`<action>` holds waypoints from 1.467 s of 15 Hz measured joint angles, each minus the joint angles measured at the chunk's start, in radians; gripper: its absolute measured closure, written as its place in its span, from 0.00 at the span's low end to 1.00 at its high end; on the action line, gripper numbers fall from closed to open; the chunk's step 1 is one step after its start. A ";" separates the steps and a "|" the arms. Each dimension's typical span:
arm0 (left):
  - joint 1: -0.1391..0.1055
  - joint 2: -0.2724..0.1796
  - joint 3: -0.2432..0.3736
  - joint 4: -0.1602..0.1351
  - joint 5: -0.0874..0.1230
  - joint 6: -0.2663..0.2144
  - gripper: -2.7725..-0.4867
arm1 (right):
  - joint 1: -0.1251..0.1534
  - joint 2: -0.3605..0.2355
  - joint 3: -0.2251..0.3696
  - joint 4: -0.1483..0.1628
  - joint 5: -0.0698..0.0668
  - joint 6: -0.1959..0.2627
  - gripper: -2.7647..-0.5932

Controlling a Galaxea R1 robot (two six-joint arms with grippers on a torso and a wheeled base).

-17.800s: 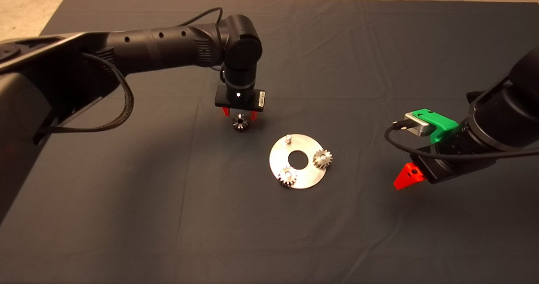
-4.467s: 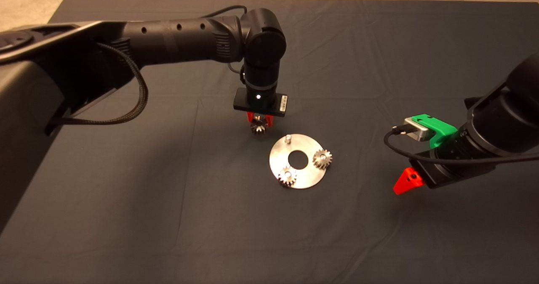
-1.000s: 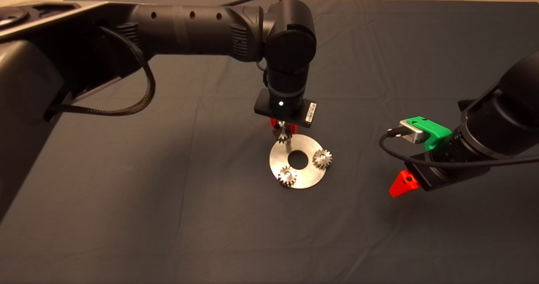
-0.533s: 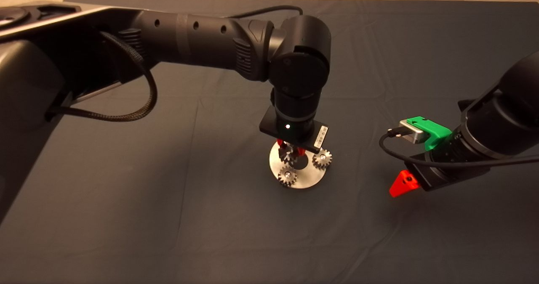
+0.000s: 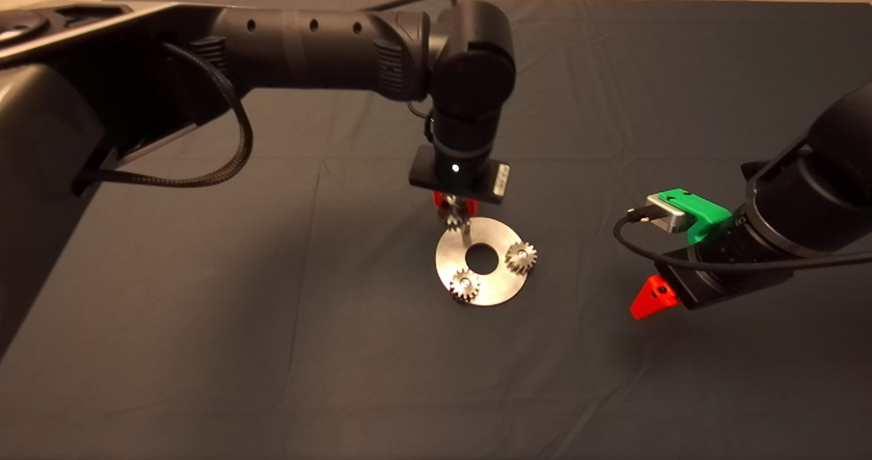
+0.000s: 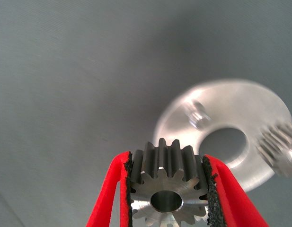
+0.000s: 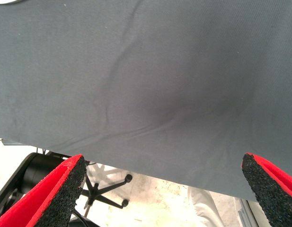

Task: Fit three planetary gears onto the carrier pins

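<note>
My left gripper point(image 5: 455, 209) is shut on a planetary gear point(image 5: 454, 223), held just above the far left rim of the silver disc point(image 5: 446, 261). In the left wrist view the gear point(image 6: 167, 189) sits between the red fingers point(image 6: 110, 194), apart from the disc point(image 6: 231, 101). One bare carrier pin point(image 6: 199, 116) stands up from the disc beside the centre hole. Two other gears point(image 5: 521, 257) point(image 5: 465, 286) sit on their pins. My right gripper point(image 5: 647, 300) is open and empty, off to the right of the disc.
The dark mat point(image 5: 272, 324) lies wrinkled under everything. The right wrist view looks over the mat's edge point(image 7: 136, 163) at the floor and a chair base point(image 7: 101, 189).
My left gripper took the gear off the mat and carried it to the disc. In the last half second it moved from over the disc's centre back to the far rim. The right arm stayed put.
</note>
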 joint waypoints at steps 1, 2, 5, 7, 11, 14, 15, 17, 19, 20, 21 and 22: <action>0.001 0.001 -0.006 -0.001 0.000 0.001 0.90 | 0.000 0.000 0.000 0.000 0.001 0.000 0.14; 0.001 0.002 -0.011 -0.004 -0.001 0.002 0.90 | 0.000 0.001 0.000 0.000 0.001 0.000 0.14; 0.001 0.005 -0.037 -0.004 -0.004 0.003 0.90 | 0.000 0.001 0.000 0.000 -0.001 0.000 0.14; 0.003 0.004 -0.042 -0.004 -0.004 0.003 0.90 | 0.000 0.002 0.000 0.000 0.001 0.000 0.14; 0.006 0.005 -0.042 -0.004 -0.003 0.003 0.90 | 0.000 0.002 0.000 0.000 0.000 0.000 0.14; 0.037 0.004 -0.042 -0.004 -0.002 0.002 0.89 | 0.000 0.002 0.000 0.000 0.001 0.000 0.14; 0.051 0.004 -0.042 -0.004 -0.002 0.001 0.89 | 0.000 0.002 0.000 0.000 0.001 0.000 0.14; 0.074 0.004 -0.042 -0.004 -0.003 0.001 0.89 | 0.000 0.002 0.000 0.000 0.001 0.000 0.14; 0.095 0.004 -0.042 -0.004 -0.003 0.001 0.89 | 0.000 0.002 0.000 0.000 0.000 0.000 0.14; 0.103 0.004 -0.041 -0.004 -0.003 0.001 0.89 | 0.000 0.002 0.000 0.000 0.001 0.000 0.14; 0.106 0.004 -0.041 -0.004 -0.003 0.002 0.89 | 0.000 0.002 0.000 0.000 0.000 0.000 0.14; 0.106 0.004 -0.041 -0.004 -0.003 0.002 0.89 | 0.000 0.002 0.000 0.000 0.001 0.000 0.14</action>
